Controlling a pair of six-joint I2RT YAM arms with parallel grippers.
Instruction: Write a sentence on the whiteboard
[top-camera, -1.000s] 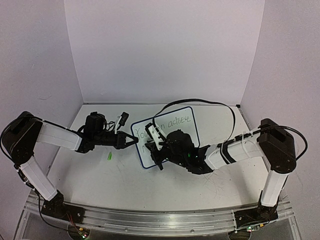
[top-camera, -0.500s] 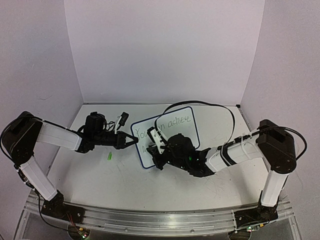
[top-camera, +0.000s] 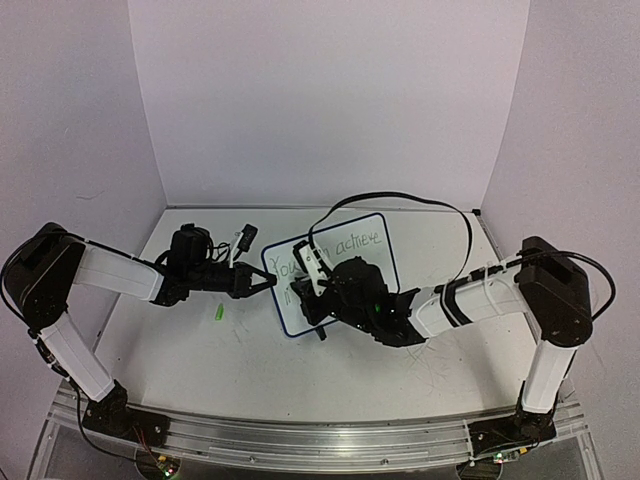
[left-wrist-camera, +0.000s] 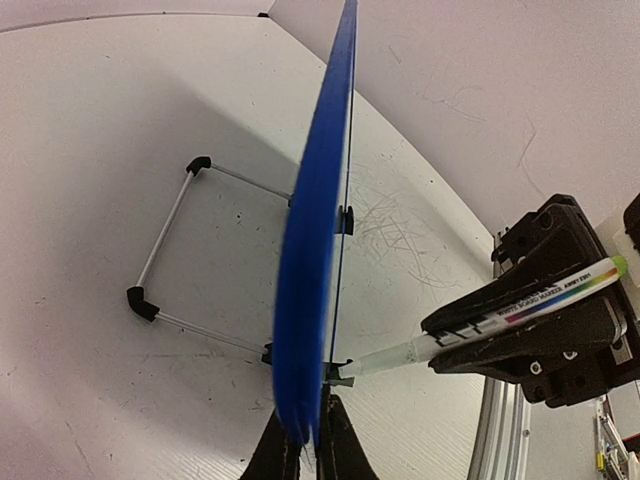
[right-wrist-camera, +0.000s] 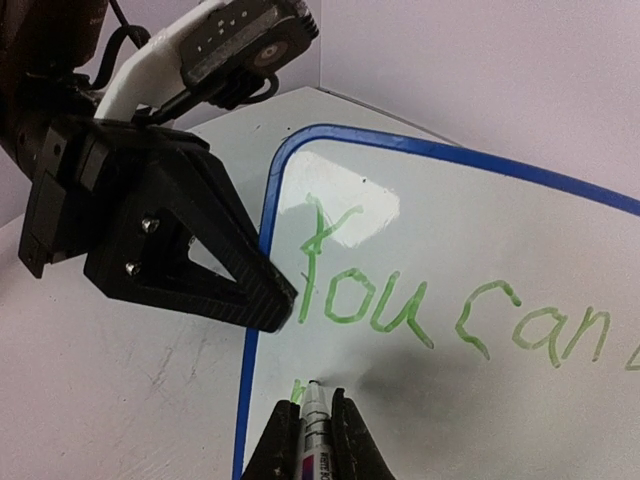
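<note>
Left gripper (left-wrist-camera: 308, 455): we record it pinched on the blue rim of the whiteboard (left-wrist-camera: 322, 200), at the board's left edge.
Whiteboard position: upright on its wire stand (left-wrist-camera: 163, 235), near the middle of the table (top-camera: 250, 350).
Right gripper (right-wrist-camera: 318, 445): clamped on the marker (right-wrist-camera: 316, 405), with the nib touching the board below the first line.
Sentence (right-wrist-camera: 372, 300): we read "You can" in green from the right wrist and "achieve" from the top view. Under them are only the tall strokes of a letter just beside the nib.
Marker print: a rainbow stripe and small lettering, which we cannot read for certain.
Risk, push: in our judgement, too hard a nib could tip or slide the board within the pinch.
Risk, smear: jaws dragged across fresh ink would blur "You".
Risk, room: the nib sits near the left rim and the left jaws, so a leftward stroke could run off or collide.
</note>
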